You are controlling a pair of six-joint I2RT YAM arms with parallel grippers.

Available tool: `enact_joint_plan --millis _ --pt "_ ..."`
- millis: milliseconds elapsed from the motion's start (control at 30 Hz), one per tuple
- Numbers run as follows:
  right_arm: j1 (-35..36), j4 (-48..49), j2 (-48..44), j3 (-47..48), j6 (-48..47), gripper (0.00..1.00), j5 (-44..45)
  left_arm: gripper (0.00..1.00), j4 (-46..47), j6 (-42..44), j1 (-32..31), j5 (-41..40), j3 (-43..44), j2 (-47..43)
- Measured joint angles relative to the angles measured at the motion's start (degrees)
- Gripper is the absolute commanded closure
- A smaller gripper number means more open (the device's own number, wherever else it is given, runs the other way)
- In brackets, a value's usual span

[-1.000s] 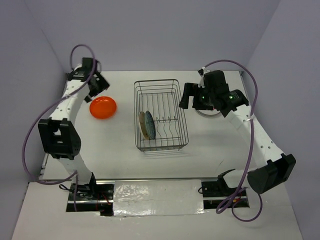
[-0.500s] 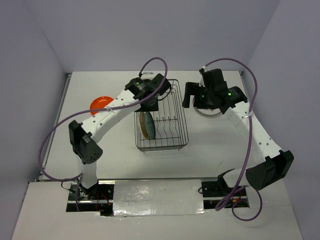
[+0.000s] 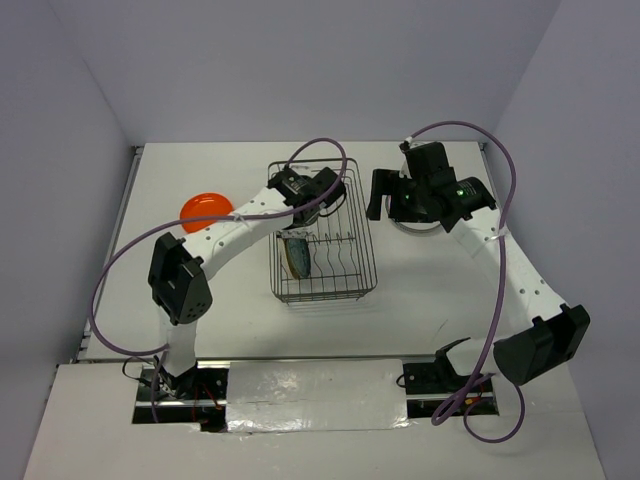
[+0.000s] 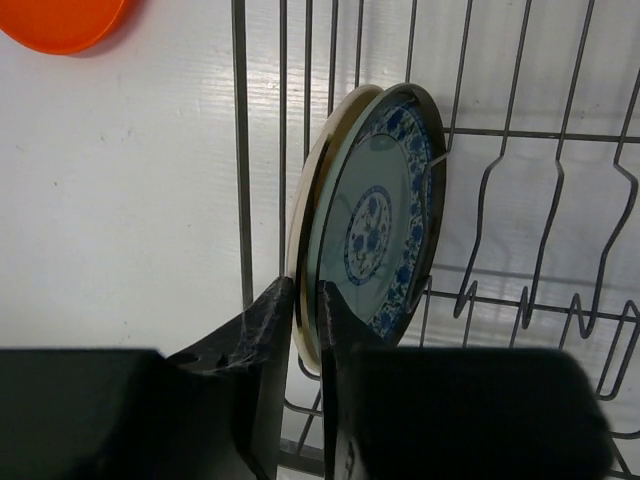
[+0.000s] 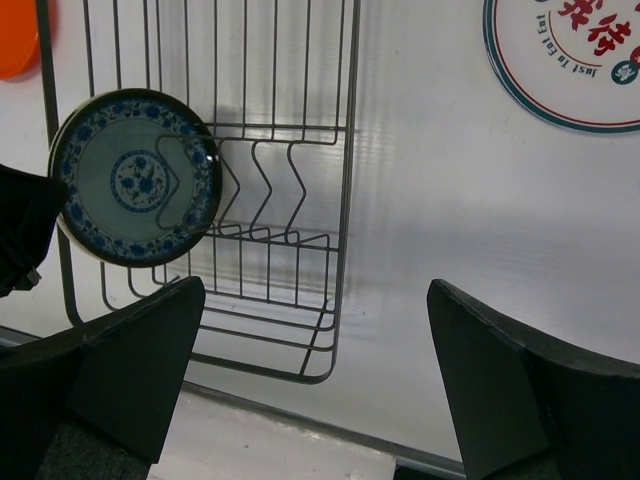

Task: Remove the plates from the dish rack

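Note:
In the wire dish rack (image 3: 345,270) two plates stand on edge at the left side: an olive-tan plate (image 4: 303,205) and a blue-patterned plate (image 4: 375,215) right behind it. My left gripper (image 4: 305,292) reaches down into the rack (image 4: 245,150), its fingers part open just over the plates' rims. The orange plate (image 3: 203,207) lies flat on the table left of the rack. My right gripper (image 5: 315,292) hangs open and empty to the right of the rack (image 5: 345,200), above a white plate (image 5: 570,60) with red print.
The rack's upright wire dividers (image 4: 560,230) stand empty to the right of the two plates. The left arm (image 3: 225,235) stretches across the table between the orange plate and the rack. Purple cables loop over both arms.
My left arm swung from beside the orange plate over to the rack, dropped its jaws over the tan plate and closed them on its rim. The right arm barely moved.

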Motion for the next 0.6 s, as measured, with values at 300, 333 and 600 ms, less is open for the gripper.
enact_joint_plan --millis 300,333,600 --pt "0.0 -0.1 -0.1 0.0 -0.2 0.00 1.1 0.44 0.4 0.1 -0.4 -0.5 0.0 0.1" --pt "0.0 -0.1 -0.1 0.0 -0.2 0.00 1.2 0.42 0.3 0.0 -0.3 -0.4 0.0 0.4" --pt "0.0 -0.2 -0.1 0.0 -0.2 0.00 1.3 0.38 -2.3 0.0 -1.1 -0.9 6.2 3.9"
